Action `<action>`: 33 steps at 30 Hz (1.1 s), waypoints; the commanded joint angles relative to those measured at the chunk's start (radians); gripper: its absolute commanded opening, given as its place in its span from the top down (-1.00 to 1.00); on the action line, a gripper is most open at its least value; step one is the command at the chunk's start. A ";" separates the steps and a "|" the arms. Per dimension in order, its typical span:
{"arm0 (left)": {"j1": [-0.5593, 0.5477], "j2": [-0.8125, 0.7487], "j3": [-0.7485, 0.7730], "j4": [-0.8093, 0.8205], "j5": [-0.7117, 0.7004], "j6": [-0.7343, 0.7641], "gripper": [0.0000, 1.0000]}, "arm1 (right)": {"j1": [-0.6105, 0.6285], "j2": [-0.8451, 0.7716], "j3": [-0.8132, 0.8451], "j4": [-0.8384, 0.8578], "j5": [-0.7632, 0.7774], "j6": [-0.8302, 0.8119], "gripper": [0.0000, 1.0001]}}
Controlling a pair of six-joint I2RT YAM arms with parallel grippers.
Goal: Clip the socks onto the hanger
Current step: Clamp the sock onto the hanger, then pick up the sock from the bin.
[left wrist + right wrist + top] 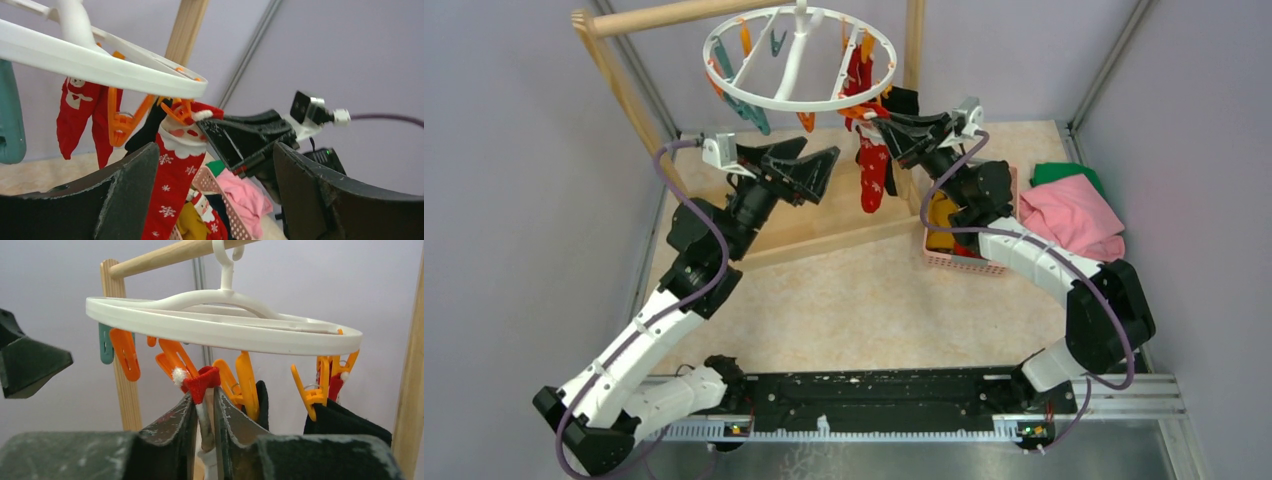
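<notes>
With left fingers (125,192) spread wide, the red sock (172,185) pinched between narrow right fingers (186,416) should be released only once clipped.

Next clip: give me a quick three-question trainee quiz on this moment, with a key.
1. True or false: the left gripper holds a sock.
2. The hanging snowflake sock is held by a clip of which colour: A teal, B orange, C white?
3. Which container holds the yellow sock?
Key: 1 false, its jaws stand open and empty. 2 B. 3 the pink basket.
</notes>
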 commanded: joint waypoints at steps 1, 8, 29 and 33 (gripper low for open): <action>0.003 -0.104 -0.116 0.080 0.158 0.135 -0.83 | -0.023 -0.060 -0.016 0.008 -0.005 0.016 0.55; 0.004 -0.315 -0.408 0.130 0.261 0.299 -0.93 | -0.025 -0.141 -0.092 -0.105 0.051 -0.049 0.07; 0.004 -0.158 -0.873 0.428 0.211 0.278 -0.97 | -0.053 -0.359 -0.475 -0.361 0.125 -0.138 -0.69; 0.007 -0.095 -0.878 0.470 0.215 0.279 -0.97 | -0.147 -0.379 -0.532 -0.364 0.116 0.021 -0.70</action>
